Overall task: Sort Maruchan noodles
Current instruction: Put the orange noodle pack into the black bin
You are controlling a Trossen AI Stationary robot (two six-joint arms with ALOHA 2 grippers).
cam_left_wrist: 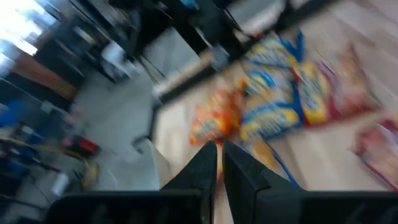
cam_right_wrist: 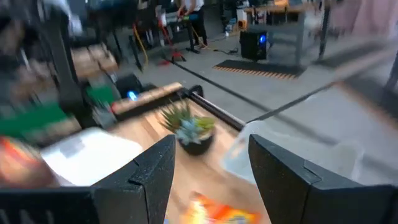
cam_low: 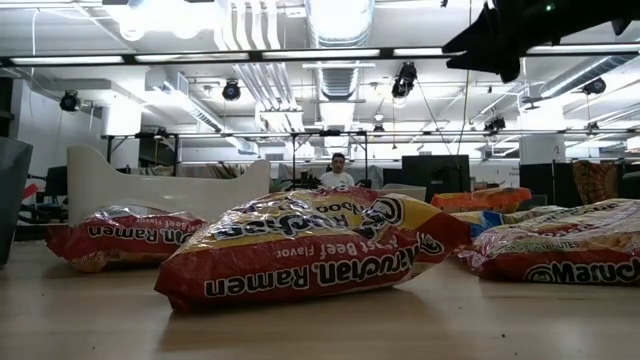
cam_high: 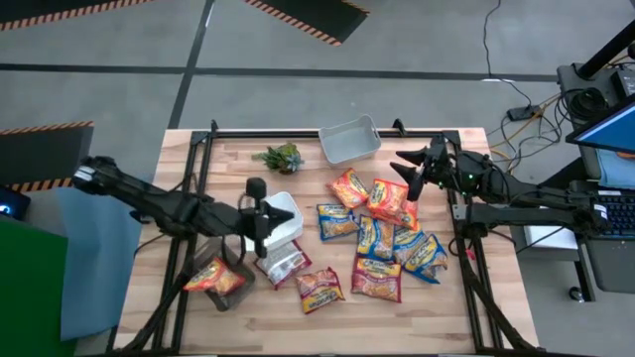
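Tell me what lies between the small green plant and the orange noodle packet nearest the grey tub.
Nothing: in the high view the stretch of table between the plant and that orange packet is bare wood.

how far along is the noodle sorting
Early. One orange-red packet lies in the clear tub at the front left. The left hand is shut and empty above the white tub; the right hand hangs open near the pile. About ten packets are still loose on the table.
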